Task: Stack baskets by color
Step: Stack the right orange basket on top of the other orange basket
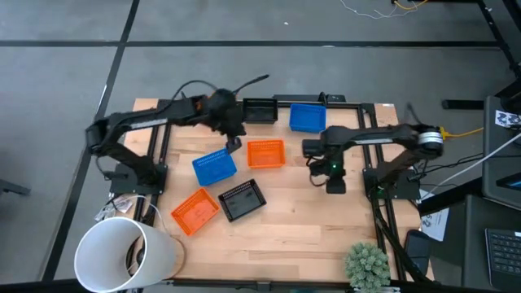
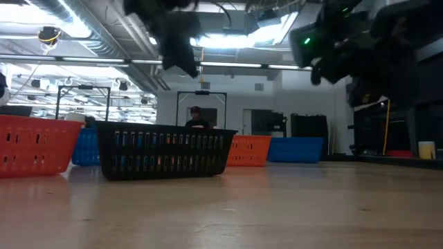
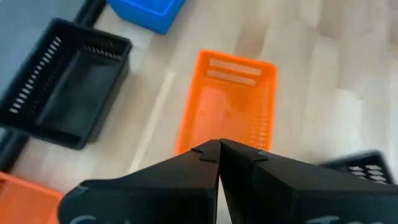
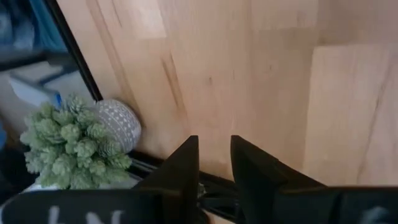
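Note:
Six baskets show in the high view, all resting on their bottoms on the wooden table. A black basket [image 1: 260, 108] and a blue basket [image 1: 307, 116] stand at the far edge. An orange basket [image 1: 266, 153] [image 3: 230, 106] sits mid-table, with a blue basket [image 1: 214, 167] to its left. Nearer the front lie an orange basket [image 1: 195, 212] and a black basket [image 1: 242, 200]. My left gripper [image 1: 234, 145] [image 3: 219, 146] hangs shut and empty above the table, just left of the middle orange basket. My right gripper [image 1: 334, 181] [image 4: 214, 155] hovers open over bare wood right of the baskets.
A large white cylinder [image 1: 126, 256] lies at the near left corner, and a small green plant [image 1: 368, 264] [image 4: 74, 143] stands at the near right edge. Bare tabletop lies between the baskets and the right arm. A person [image 2: 196, 116] is in the room beyond the table.

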Robot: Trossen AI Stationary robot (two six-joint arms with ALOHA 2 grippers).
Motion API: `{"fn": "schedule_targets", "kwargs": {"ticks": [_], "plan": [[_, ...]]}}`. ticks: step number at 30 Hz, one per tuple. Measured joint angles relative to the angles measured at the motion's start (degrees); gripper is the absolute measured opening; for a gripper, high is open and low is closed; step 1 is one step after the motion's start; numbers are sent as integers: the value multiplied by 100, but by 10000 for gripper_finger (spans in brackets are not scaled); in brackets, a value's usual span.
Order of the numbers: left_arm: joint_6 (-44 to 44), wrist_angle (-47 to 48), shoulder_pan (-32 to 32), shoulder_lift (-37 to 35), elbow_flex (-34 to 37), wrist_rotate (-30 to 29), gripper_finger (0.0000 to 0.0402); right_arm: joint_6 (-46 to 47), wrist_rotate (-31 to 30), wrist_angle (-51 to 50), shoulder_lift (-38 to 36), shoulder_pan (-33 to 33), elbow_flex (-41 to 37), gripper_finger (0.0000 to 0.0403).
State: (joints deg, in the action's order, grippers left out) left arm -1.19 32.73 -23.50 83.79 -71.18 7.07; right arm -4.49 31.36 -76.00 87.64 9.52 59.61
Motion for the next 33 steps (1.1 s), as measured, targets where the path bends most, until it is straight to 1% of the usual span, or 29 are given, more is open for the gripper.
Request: {"fn": "schedule_targets", "kwargs": {"ticks": [3,7,9,11,14,19,21,28,33], "plan": [[-348,160,-74,467,-508,-112,0,432,-151,422,-684,-57,-263,92],[-894,132,-36,901,-1002,-299,0,879,-593,739,-1491,-193,-543,92],[-1214,90,24,1056,-1169,-312,0,1074,-713,777,-1831,-253,-679,92],[-1292,92,73,1181,-1294,-308,3,1328,-738,799,-2146,-319,-791,92],[-1296,127,123,1414,-1342,-295,23,1619,-737,882,-2541,-426,-935,92],[-1296,125,117,1895,-1337,-347,80,1865,-738,965,-3045,-566,-1130,92],[-1281,112,117,2040,-1336,-345,93,1945,-774,966,-3199,-615,-1158,92],[-1105,136,158,2181,-1335,-341,98,1921,-797,1073,-3584,-721,-1163,92],[-1098,168,151,2277,-1326,-297,98,1924,-1074,1082,-3733,-721,-1163,92]]}}
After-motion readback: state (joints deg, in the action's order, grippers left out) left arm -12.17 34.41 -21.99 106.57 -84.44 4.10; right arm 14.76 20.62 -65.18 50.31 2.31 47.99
